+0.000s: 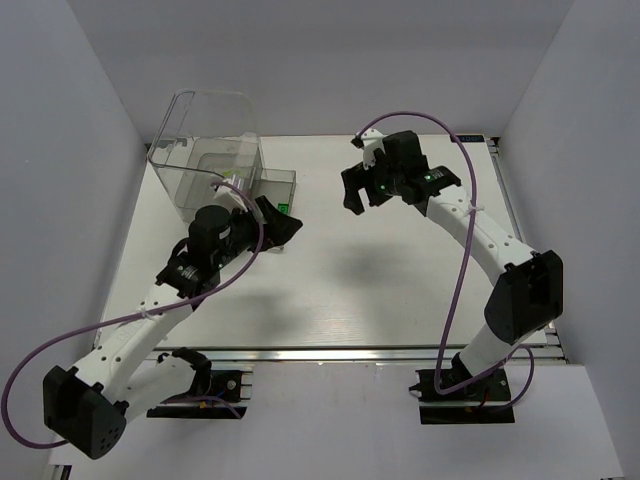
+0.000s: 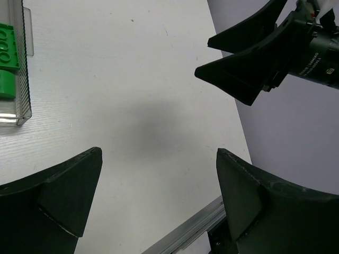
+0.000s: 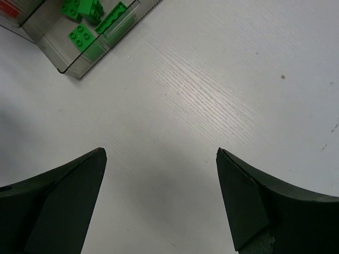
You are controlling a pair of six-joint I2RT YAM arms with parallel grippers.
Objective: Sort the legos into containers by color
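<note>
The clear plastic bin [image 1: 205, 150] stands at the back left of the table, with a low clear compartment [image 1: 277, 185] on its right side. Green bricks lie in that compartment; they show in the left wrist view [image 2: 8, 47] and the right wrist view [image 3: 80, 36]. A bit of red shows in the bin's corner [image 3: 7, 9]. My left gripper [image 1: 283, 228] is open and empty, just right of the bin. My right gripper [image 1: 357, 192] is open and empty above the bare table, right of the bin; it also shows in the left wrist view [image 2: 238, 53].
White walls close in the table on the left, back and right. A metal rail [image 1: 350, 352] runs along the table's near edge. The right arm's purple cable [image 1: 462, 250] loops beside its forearm.
</note>
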